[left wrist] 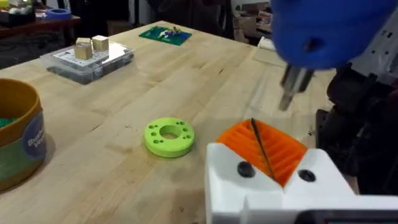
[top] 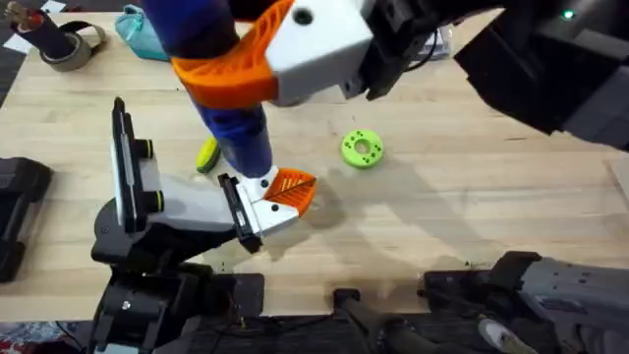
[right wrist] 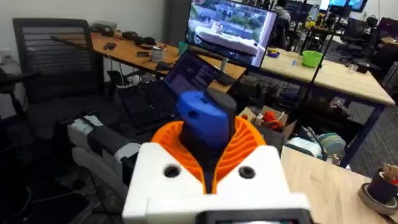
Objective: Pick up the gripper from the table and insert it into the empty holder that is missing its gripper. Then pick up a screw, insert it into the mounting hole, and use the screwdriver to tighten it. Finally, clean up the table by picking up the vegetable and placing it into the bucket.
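Our right gripper (right wrist: pixel 208 163) pinches the blue screwdriver (top: pixel 236 128) between its fingers, holding it upright over the holder (top: pixel 187 202). The small gripper (top: pixel 285 192) seems already seated at the holder's tip, with the bit just above it. Our left fingers stand closed. The vegetable (top: pixel 206 154) lies on the table (top: pixel 472 206) beside the screwdriver.

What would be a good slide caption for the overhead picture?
Screwdriver, held upright, meets the gripper mounted on the holder; vegetable lies behind.
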